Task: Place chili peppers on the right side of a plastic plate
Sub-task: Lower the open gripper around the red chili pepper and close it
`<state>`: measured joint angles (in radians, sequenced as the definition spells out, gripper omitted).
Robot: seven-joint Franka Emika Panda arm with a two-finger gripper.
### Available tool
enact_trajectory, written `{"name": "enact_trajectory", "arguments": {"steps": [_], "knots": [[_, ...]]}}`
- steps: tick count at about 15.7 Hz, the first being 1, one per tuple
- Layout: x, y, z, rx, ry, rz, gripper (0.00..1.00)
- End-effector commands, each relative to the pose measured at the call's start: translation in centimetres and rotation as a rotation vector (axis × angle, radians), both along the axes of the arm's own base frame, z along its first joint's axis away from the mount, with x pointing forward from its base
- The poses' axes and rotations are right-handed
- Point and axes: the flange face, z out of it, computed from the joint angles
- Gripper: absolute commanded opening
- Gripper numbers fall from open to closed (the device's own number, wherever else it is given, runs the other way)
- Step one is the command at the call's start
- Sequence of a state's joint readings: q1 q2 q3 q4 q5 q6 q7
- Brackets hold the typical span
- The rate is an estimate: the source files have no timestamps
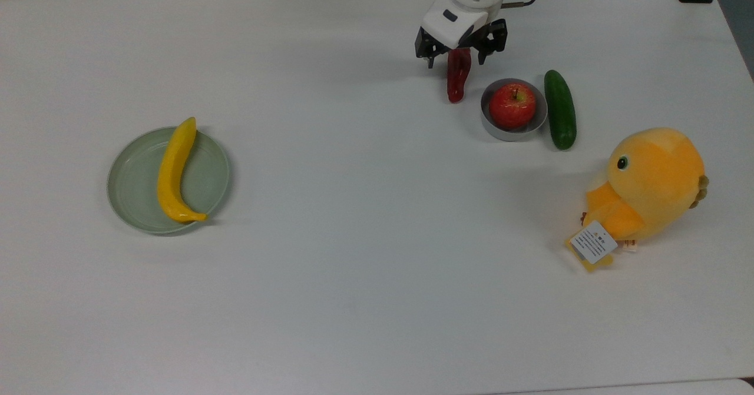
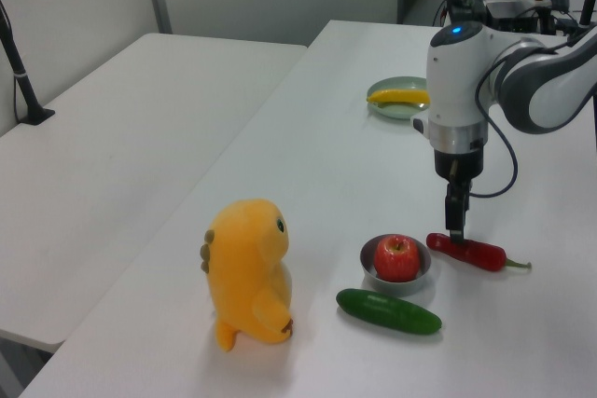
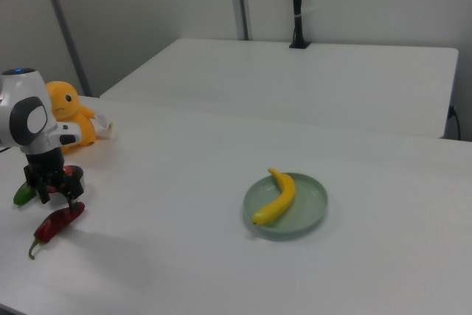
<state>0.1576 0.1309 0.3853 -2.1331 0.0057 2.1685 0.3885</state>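
Note:
The dark red chili pepper (image 1: 456, 84) lies on the white table beside the grey bowl; I also see the chili pepper (image 2: 476, 253) in the left view and the chili pepper (image 3: 53, 226) in the right view. My gripper (image 1: 456, 62) is open and low over the chili, one finger on each side of it. In the left view the gripper (image 2: 455, 233) reaches down to the pepper's top. The pale green plastic plate (image 1: 132, 192) sits far off at the top view's left and carries a yellow banana (image 1: 174, 171). The right view shows the plate (image 3: 310, 212) and the gripper (image 3: 58, 196).
A grey bowl (image 1: 492, 125) holding a red apple (image 1: 512, 105) stands just to the top view's right of the chili. A dark green cucumber (image 1: 559, 109) lies beyond it. A yellow plush bird (image 1: 648, 186) stands nearer the table's right edge.

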Motion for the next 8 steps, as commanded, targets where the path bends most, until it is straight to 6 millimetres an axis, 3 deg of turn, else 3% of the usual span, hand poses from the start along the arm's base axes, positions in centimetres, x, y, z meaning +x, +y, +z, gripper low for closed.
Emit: {"name": "enact_trajectory", "arguments": {"steps": [1,8], "knots": [[-1.0,2.0,-1.0,0.014,0.003,-0.020,1.00],[-1.8,3.1,-3.0,-0.001,0.035,0.014,0.97]]}}
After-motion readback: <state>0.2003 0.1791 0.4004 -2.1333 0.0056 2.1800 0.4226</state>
